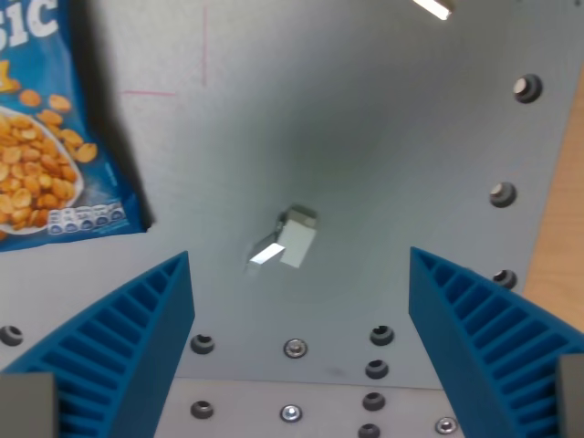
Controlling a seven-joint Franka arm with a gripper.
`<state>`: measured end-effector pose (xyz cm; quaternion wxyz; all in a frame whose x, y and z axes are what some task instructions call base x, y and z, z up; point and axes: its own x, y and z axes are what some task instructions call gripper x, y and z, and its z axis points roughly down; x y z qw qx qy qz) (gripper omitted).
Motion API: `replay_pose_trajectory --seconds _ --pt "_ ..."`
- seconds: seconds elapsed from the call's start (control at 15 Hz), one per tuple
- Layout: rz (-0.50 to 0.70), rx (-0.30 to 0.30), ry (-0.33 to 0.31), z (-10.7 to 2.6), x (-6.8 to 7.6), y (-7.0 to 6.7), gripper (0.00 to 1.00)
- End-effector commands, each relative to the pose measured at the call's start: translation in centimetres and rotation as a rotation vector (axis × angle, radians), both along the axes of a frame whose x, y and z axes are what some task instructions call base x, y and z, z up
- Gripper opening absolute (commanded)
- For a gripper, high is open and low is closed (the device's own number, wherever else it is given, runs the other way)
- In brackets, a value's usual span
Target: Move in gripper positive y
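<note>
My gripper (301,319) is open, with nothing between its two blue ribbed fingers (137,338), which stand wide apart at the bottom of the wrist view. It hangs above a grey metal plate (365,119). A small white-grey block (294,239) lies on the plate just above the gap between the fingers. A blue bag of peanuts (46,137) lies flat at the wrist view's upper left.
Several bolts and screw holes (294,348) run along the plate's lower edge and its right edge (503,193). A wooden surface (561,228) shows at the wrist view's right beyond the plate. Thin red lines (204,55) are drawn on the plate near the bag.
</note>
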<state>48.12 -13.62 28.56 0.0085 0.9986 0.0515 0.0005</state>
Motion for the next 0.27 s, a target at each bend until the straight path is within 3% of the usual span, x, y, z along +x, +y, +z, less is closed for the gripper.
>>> replay_pose_trajectory --seconds 0.07,0.27 --pt "0.019 0.013 0.015 0.2 0.7 -1.6 1.00" --pt "0.019 0.013 0.015 0.2 0.8 -3.1 1.00"
